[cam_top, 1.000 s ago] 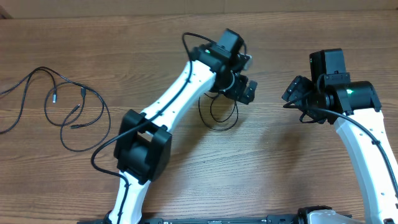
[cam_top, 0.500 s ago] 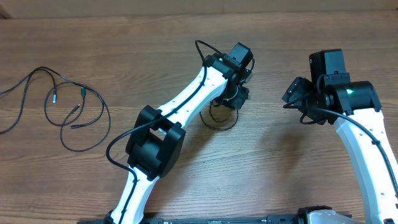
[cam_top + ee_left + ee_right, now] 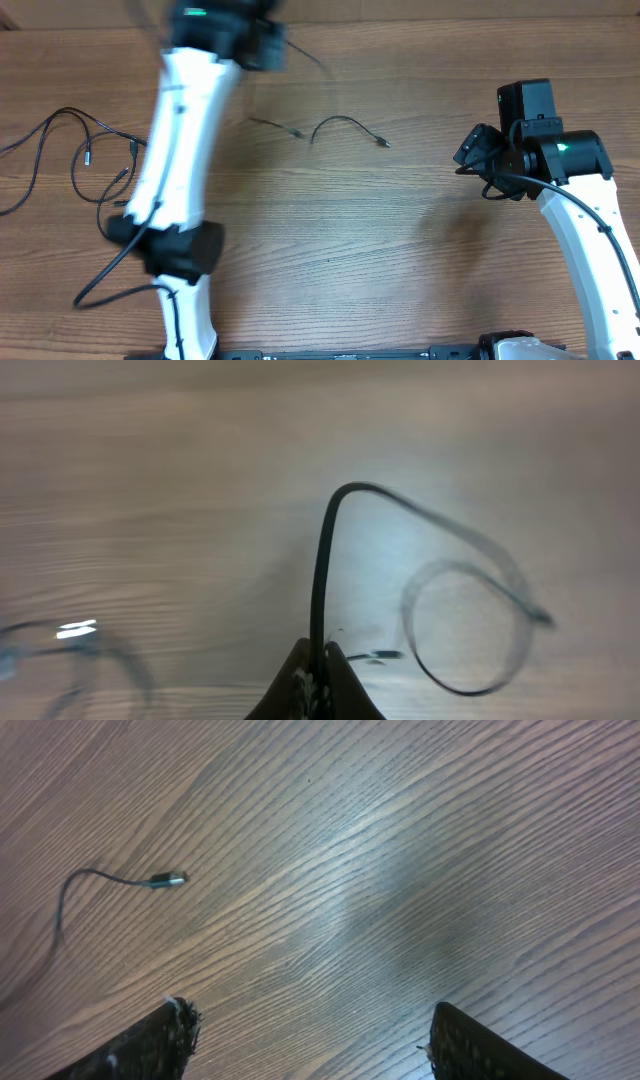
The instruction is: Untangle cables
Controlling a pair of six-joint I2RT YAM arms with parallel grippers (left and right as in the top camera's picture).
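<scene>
- Left gripper (image 3: 318, 678) is pinched shut on a thin black cable (image 3: 320, 560) whose tail lies mid-table near the far edge. A hard yank could slip it free.
- Right gripper (image 3: 310, 1028) hangs wide and empty, so nothing pins that tail.
- Drag it toward the other cables (image 3: 88, 155) at the table's left edge and it may re-tangle.

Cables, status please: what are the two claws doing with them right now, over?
Left gripper shut on one cable. Right gripper open, empty, over the table. Other cables lie loose at far left, nothing in the way.

Left arm (image 3: 180, 130) & right arm (image 3: 590, 240) are both sporting white shells w/ black joints (image 3: 180, 248) — black cables (image 3: 105, 280) trailing alongside, green LED (image 3: 562, 147) glowing on the right one.
</scene>
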